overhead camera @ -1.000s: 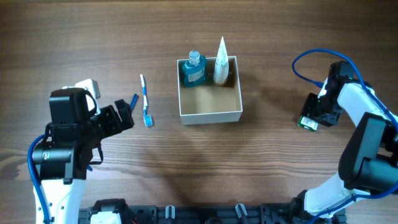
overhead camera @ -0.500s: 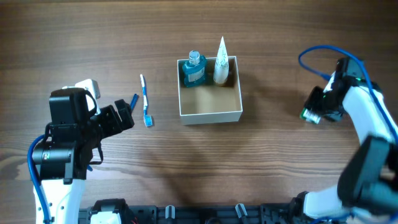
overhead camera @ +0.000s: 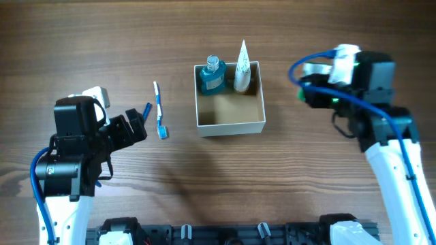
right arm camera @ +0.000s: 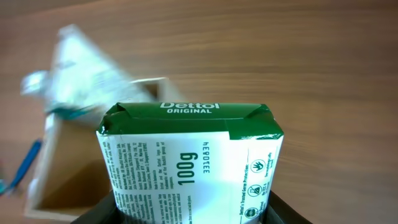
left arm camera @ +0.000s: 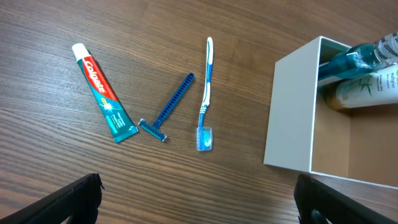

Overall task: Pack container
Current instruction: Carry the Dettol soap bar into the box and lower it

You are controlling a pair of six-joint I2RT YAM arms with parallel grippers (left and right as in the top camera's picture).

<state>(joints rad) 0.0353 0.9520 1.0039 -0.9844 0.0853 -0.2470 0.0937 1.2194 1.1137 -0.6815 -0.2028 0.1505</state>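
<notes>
The container (overhead camera: 230,126), a white-walled box with a tan inside, stands mid-table. A blue bottle (overhead camera: 212,76) and a white bottle (overhead camera: 242,68) lean in its far end. My right gripper (overhead camera: 308,95) hovers just right of the box, shut on a white-green Dettol soap packet (right arm camera: 189,158); the box corner (right arm camera: 43,163) lies below and to its left. My left gripper (left arm camera: 200,202) stands wide open over bare wood, left of the container's wall (left arm camera: 292,112). Its fingers hold nothing.
On the wood left of the box lie a blue-white toothbrush (left arm camera: 206,93), a blue razor (left arm camera: 169,107) and a Colgate toothpaste tube (left arm camera: 104,91). The toothbrush (overhead camera: 159,109) sits between my left gripper (overhead camera: 136,126) and the box.
My right arm has lifted from the table's right side and swung left toward the container with the soap packet in its grip. The left arm has not moved.
</notes>
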